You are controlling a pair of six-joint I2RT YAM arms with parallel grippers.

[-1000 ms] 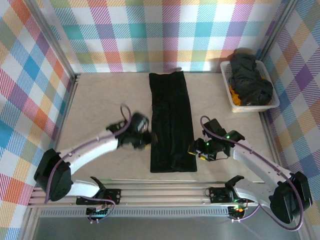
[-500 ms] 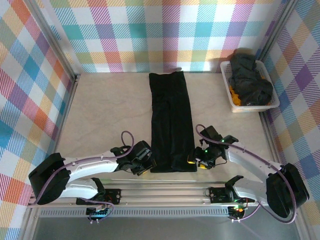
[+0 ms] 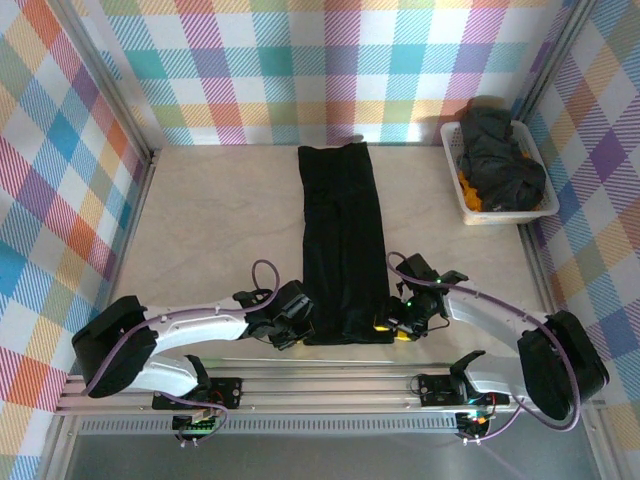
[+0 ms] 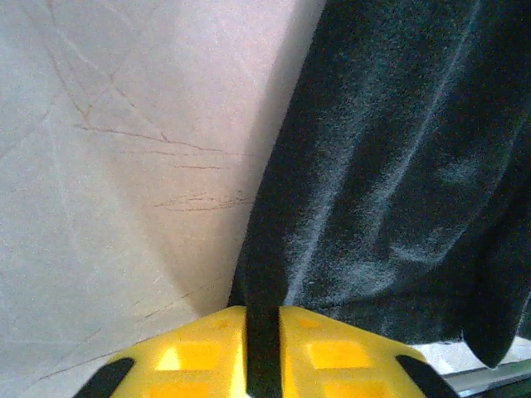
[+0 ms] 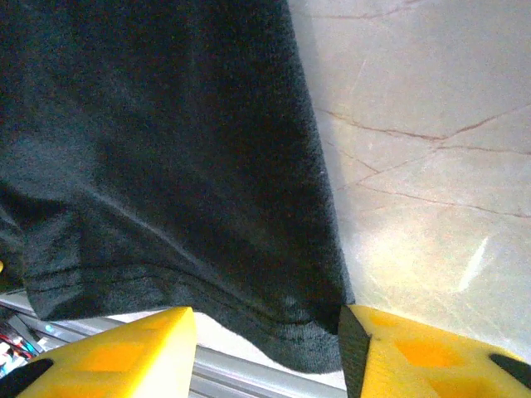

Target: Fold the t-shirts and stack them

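t-shirt (image 3: 343, 240), long axis near to far

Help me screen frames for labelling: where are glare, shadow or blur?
Top external: sharp, evenly lit, the long folded black cloth t-shirt nearly featureless. Left wrist: left gripper blurred up close; shirt shadows the pale marbled table. Right wrist: right gripper soft too, glare on the table beside it.

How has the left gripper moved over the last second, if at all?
Yes. The left gripper has come toward the near rail, from beside the t-shirt's left edge to its near-left corner.
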